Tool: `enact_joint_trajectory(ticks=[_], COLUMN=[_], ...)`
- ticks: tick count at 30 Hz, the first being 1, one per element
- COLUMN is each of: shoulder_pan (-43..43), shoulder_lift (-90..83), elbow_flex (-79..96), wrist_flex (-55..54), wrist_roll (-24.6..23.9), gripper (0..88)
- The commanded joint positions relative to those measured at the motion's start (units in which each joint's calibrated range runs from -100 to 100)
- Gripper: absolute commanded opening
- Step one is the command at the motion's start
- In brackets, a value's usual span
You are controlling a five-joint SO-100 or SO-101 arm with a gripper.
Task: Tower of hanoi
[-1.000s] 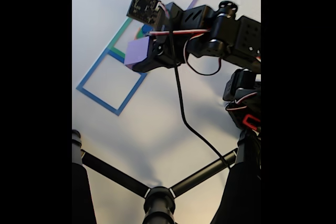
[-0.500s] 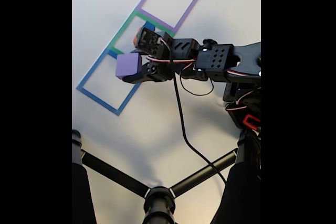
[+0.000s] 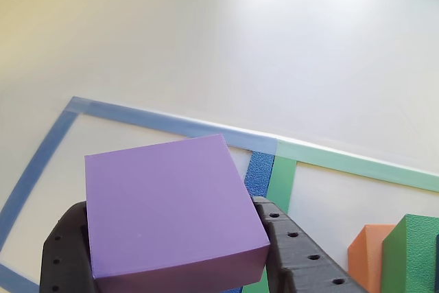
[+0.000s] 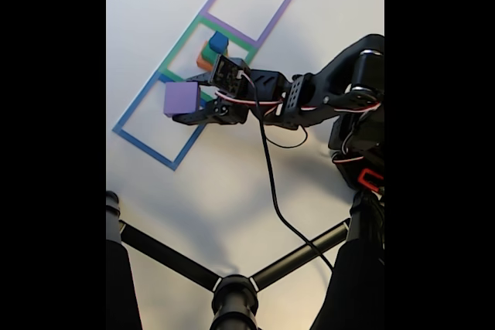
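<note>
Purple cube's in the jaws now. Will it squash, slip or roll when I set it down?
The purple cube looks like matte foam, so probably light and slightly squashy, unlikely to slip from the gripper. Its flat faces suggest it should sit steady, not roll, inside the blue square.

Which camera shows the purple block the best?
The other view shows it best: the purple block is big and close, held in the pincer, and you see its top and a side. In the fixed view the purple block is small, over the blue square.

Purple cube [image 3: 171, 207], black fingers [image 3: 302, 259], orange block [image 3: 367, 255], green block [image 3: 411, 252], blue-outlined square [image 4: 158, 125]
</note>
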Motion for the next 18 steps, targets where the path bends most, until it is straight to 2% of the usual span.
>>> enact_joint_trajectory(ticks=[1,18], shoulder_pan=[-0.61,-4.34], shoulder_lift=[4.92,16.22], elbow_flex=[-3.72,-7.81], wrist_flex=[-6.99,-15.65], wrist_roll=[0.57,0.57], gripper=[11.0,11.0])
